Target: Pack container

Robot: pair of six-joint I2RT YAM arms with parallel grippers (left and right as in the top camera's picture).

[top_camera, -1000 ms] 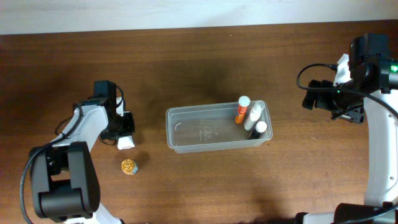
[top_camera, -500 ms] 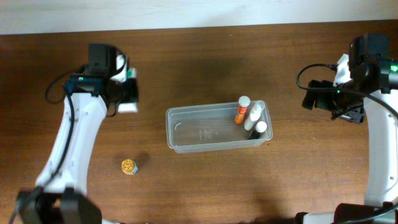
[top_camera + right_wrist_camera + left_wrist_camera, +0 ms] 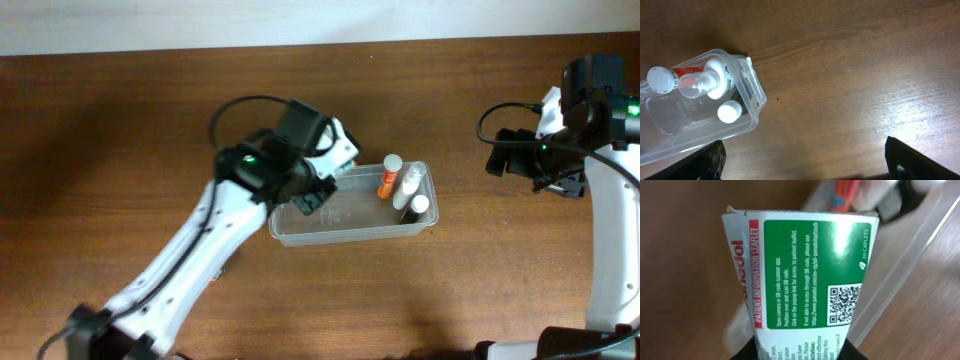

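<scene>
The left claw (image 3: 800, 352) is clamped on a Panadol carton (image 3: 810, 275), its green panel with QR code and "20 caplets" print filling the left wrist view. Seen from overhead, the left arm reaches across the wooden bench (image 3: 120, 120), with the carton by the back rim of the clear plastic container (image 3: 330, 222), which lies just below and beyond this claw. Past the carton, at the container's far end from the left claw, stand an orange tube (image 3: 387, 178), a clear pump bottle (image 3: 408, 184) and a dark bottle with a white cap (image 3: 418, 207), close together. The right claw (image 3: 805, 162) is spread wide with nothing between its fingers; it is well apart from the container, which appears ahead and to one side in its wrist view.
</scene>
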